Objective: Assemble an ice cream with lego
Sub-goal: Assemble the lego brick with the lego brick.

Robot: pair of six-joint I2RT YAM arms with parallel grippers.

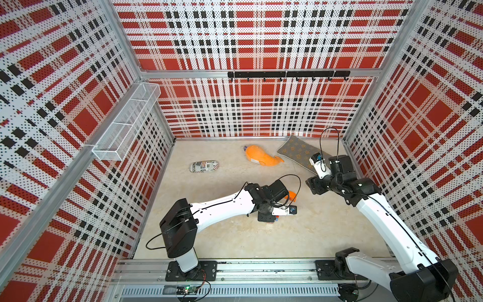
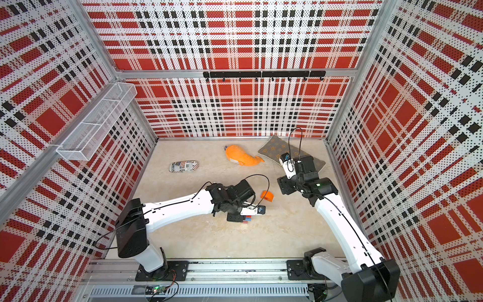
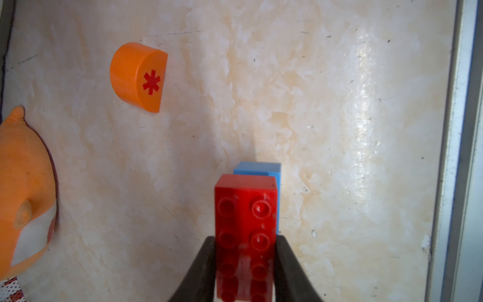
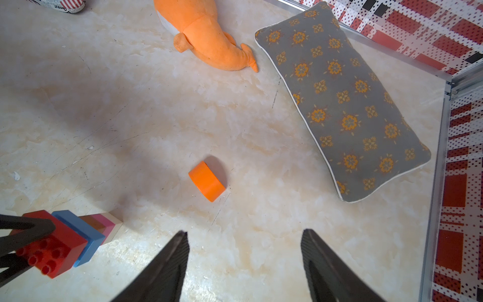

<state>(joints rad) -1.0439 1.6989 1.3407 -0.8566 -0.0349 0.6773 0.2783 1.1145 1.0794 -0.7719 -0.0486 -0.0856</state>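
At lower centre of the left wrist view, we find the left tool [image 3: 245, 240] pinching the red brick [image 3: 245, 206] of the brick stack [image 4: 78, 235]. The right tool [image 4: 244, 232] stands spread, gripping nothing. Farther, mid-frame, the orange top piece [image 4: 206, 181] lies alone on the tabletop [image 4: 130, 104].
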